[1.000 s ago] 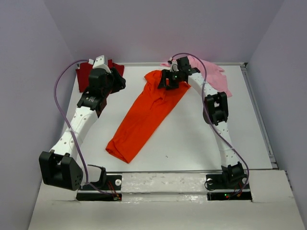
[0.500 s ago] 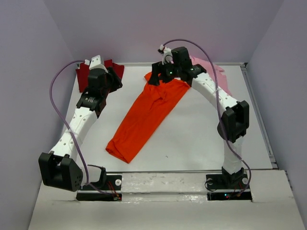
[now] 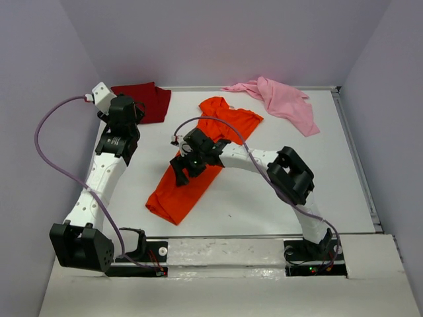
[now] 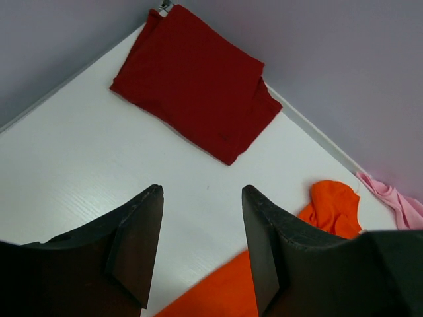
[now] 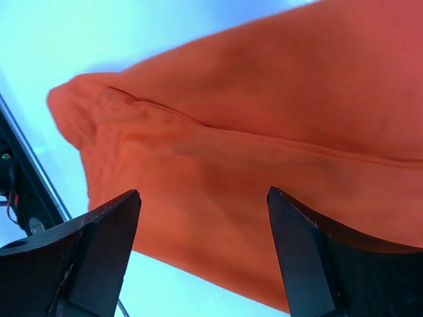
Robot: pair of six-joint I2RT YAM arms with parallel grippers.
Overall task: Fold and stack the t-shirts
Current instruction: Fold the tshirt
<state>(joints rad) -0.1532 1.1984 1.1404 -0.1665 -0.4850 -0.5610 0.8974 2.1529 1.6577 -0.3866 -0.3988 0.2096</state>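
Jaws spread and empty, the right gripper [image 5: 201, 198] hovers over the orange t-shirt [image 3: 231, 122] on the surface [image 3: 231, 212]. The left gripper [image 4: 201, 191], jaws likewise parted, hangs to its left near the folded dark red t-shirt [image 3: 147, 100]. The pink t-shirt [image 3: 285, 102] lies crumpled to its right.

I see open table [image 3: 281, 132] between the orange tee [image 3: 221, 119] and pink tee [image 3: 284, 102]; my right arm [image 3: 258, 158] arches across the near middle.

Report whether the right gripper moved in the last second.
Yes. The right gripper has come from the far edge of the table toward the near edge, and now hangs over the nearer half of the orange t-shirt.
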